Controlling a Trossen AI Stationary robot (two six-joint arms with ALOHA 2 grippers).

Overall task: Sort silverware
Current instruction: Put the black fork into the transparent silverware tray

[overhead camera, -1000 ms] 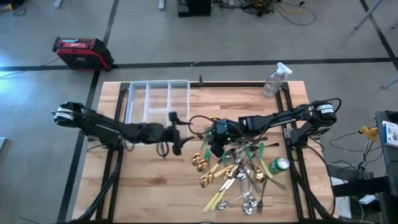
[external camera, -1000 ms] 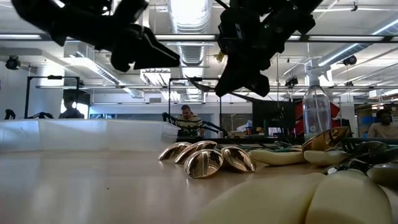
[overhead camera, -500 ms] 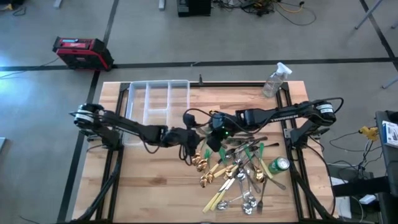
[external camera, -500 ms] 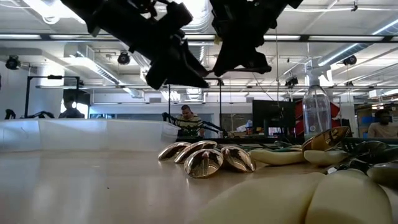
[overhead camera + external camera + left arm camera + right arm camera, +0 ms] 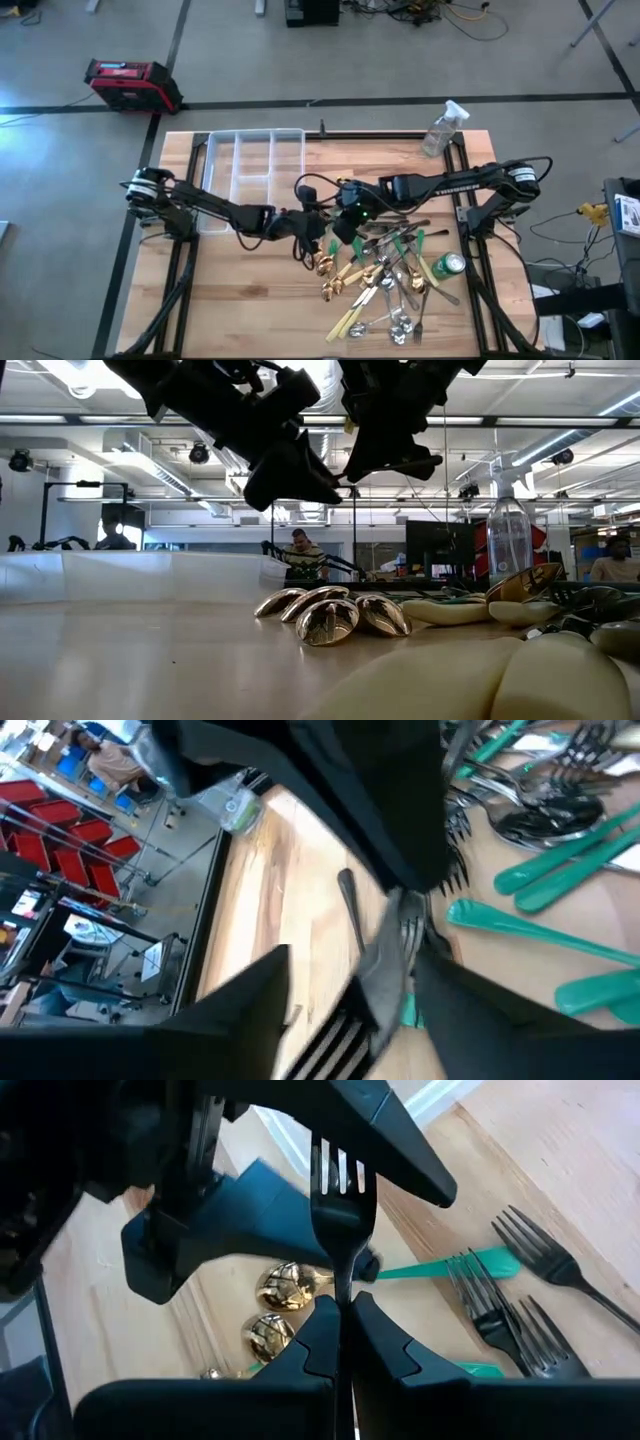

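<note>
The silverware pile (image 5: 385,275) lies on the table's right half: gold spoons (image 5: 330,615), green-handled pieces (image 5: 540,885), dark forks (image 5: 510,1315), cream-handled knives. My right gripper (image 5: 343,1305) hangs above the pile's far left edge (image 5: 338,228), shut on one dark fork (image 5: 342,1190). My left gripper (image 5: 355,970) has reached across from the left (image 5: 312,240) and is open. Its fingers (image 5: 250,1010) stand on either side of that fork's tined end (image 5: 400,945); I cannot tell whether they touch it. My right gripper pinches the dark fork's handle (image 5: 343,1285) between its two fingers. The fork runs on along the fingers and sticks out past their ends, tines (image 5: 340,1165) toward my left gripper. It is lifted clear of the table.
A clear divided tray (image 5: 255,160) sits at the far left of the table. A clear spray bottle (image 5: 442,128) stands at the far right corner, and a green can (image 5: 448,265) lies right of the pile. Bare wood spans the near left (image 5: 230,300).
My left gripper has swung toward the table's right, up to my right gripper, and now brackets the fork's tined end. My right gripper has risen a little with the fork and edged toward the far side. Both have stayed nearly still over the last half second.
</note>
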